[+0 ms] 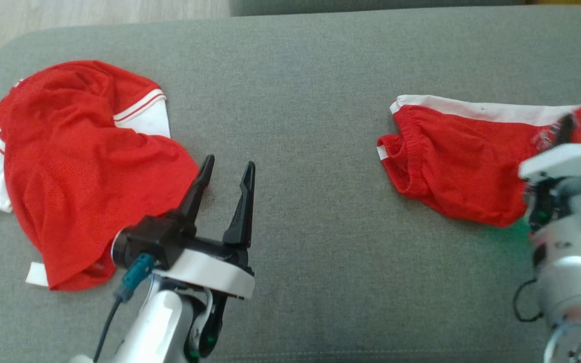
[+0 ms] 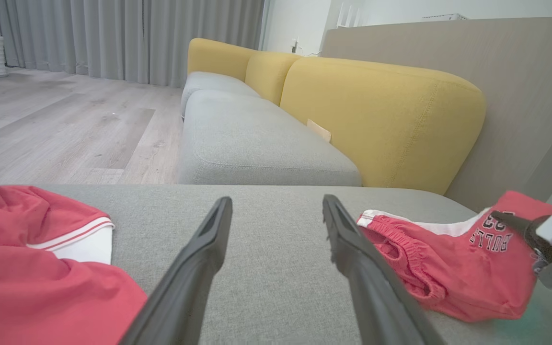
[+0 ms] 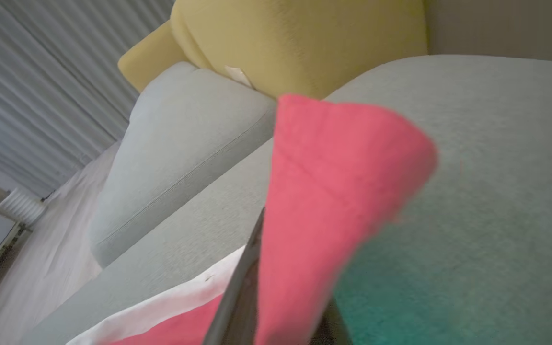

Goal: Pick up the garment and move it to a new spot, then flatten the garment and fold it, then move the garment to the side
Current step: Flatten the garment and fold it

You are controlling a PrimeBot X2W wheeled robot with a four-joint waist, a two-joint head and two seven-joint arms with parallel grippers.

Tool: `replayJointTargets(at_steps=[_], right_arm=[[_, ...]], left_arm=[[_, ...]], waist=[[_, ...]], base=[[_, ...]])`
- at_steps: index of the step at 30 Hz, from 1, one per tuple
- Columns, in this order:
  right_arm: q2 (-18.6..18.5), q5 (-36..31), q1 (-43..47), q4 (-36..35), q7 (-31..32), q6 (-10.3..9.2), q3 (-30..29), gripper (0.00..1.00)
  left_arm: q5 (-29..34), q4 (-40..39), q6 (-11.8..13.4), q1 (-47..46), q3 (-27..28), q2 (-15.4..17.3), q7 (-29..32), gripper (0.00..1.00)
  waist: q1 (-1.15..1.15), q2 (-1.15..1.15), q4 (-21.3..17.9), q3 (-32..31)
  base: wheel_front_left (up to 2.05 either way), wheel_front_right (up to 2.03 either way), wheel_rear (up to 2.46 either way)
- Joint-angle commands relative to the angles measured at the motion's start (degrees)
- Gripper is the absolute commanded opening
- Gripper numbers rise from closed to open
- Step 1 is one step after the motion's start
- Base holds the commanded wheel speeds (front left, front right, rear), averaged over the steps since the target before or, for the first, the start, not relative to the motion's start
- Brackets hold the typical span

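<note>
Red mesh, heaped and creased: the garment lay crumpled at the left end of the grey cushion, white sleeves splayed, striped trim showing, any print hidden. We held our left gripper spread wide just beside its hem, likely readying a pick. Our right gripper was clenched on the smaller red shorts, lifting one corner, perhaps to clear them.

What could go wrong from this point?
The right end effector pinches only a corner of the shorts; the cloth may slip out or bunch when lifted. The open left end effector sits close beside the shirt and could snag it if it moves left.
</note>
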Motion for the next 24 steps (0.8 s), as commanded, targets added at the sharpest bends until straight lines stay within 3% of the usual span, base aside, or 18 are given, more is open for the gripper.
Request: replayJointTargets(at_steps=[1,7,13,24], right_arm=[[2.0,-1.5,-2.8,-2.9,-0.6,-0.05,4.4,0.00],[4.1,-0.7,0.0,-5.5,-0.5,-0.05,17.0,0.00],[4.2,10.8,5.9,-9.6,0.9,-0.05,35.7,0.00],[4.2,15.3,11.5,-13.3,2.3,-0.05,47.2,0.00]], left_arm=[[-0.4,-1.7,0.5,-0.2,1.5,0.1,-0.3,1.00],[-0.6,-1.4,0.6,0.4,1.4,0.1,-0.3,1.00],[-0.6,-1.0,0.5,1.1,1.4,0.1,-0.3,1.00],[-0.3,-1.3,0.7,2.9,2.3,0.1,-0.3,1.00]], waist=[[0.00,0.00,0.2,-0.6],[0.00,0.00,0.9,-2.4],[0.00,0.00,1.7,-3.8],[0.00,0.00,1.6,-4.6]], base=[[0.00,0.00,0.00],[0.00,0.00,0.00],[0.00,0.00,0.00],[0.00,0.00,0.00]])
